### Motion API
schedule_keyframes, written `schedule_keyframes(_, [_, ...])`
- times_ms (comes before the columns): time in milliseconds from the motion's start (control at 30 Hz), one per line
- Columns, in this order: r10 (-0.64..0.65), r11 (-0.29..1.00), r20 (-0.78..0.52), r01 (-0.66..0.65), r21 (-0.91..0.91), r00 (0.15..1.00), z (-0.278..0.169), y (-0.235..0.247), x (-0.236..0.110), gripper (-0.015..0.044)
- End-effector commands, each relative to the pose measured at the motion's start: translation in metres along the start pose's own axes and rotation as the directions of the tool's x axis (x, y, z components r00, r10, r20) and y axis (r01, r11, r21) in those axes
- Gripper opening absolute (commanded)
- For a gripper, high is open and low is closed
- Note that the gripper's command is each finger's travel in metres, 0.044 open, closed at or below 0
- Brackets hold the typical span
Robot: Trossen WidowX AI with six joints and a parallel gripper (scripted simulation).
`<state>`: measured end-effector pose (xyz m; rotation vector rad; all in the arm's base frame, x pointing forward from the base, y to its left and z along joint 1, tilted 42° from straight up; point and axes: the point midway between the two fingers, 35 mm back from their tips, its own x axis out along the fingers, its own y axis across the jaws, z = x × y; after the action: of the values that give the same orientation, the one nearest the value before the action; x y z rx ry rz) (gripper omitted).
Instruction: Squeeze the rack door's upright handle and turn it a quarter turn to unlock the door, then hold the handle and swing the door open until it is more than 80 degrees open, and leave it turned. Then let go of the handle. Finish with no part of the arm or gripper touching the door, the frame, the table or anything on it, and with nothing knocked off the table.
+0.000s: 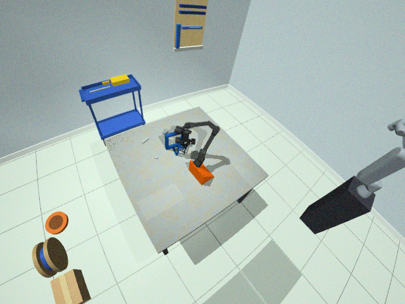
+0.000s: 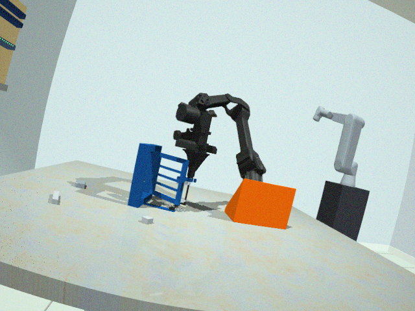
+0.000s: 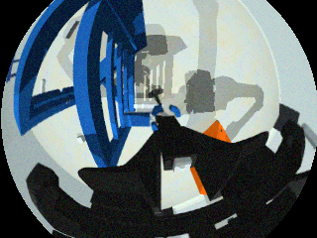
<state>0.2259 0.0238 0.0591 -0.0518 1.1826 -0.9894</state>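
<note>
Fingers [image 1: 183, 151] [image 2: 190, 176]: gripping the rack door's upright handle [image 2: 187, 193] [image 3: 158, 99], pointing down onto its upper end. Contact area small and partly hidden; in the top view the handle is too small to make out.

Rack door [image 2: 183, 182] [image 3: 128, 81]: barred blue panel, standing ajar, swung out from the blue frame [image 1: 166, 142] [image 2: 137, 177] [image 3: 22, 94]. Exact angle cannot be told. In the exterior view, door and handle lie left of centre in the lower half, handle just beside the door's outer edge. Frame upright on the counter [image 1: 157, 196] [image 2: 201, 261] [image 3: 243, 64].

Arm [image 1: 209, 139] [image 2: 244, 132]: black, arched, its foot at an orange wedge-shaped block [image 1: 200, 173] [image 2: 264, 204] [image 3: 218, 133], well apart from the frame.

Small pale block [image 1: 156, 158] [image 2: 146, 219]: on the counter, near the frame, below it in the exterior view. Second pale piece [image 1: 145, 140] [image 2: 56, 196]: farther off, lower left of the exterior view.

Blue cart [image 1: 121, 122]: upper left of the top view, beyond the counter. Grey arm [image 1: 379, 164] [image 2: 348, 144]: right side, on a black pedestal [image 1: 336, 206] [image 2: 342, 210].
</note>
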Motion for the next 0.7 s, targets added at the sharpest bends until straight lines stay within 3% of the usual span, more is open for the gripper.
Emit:
schedule_keyframes(0, [0.004, 0.997, 0.005, -0.003, -0.074, 1.0, 0.003, -0.008, 0.0, 0.001])
schedule_keyframes(667, [0.003, 0.929, 0.006, 0.0, -0.371, 1.0, 0.021, -0.044, 0.0, 0.001])
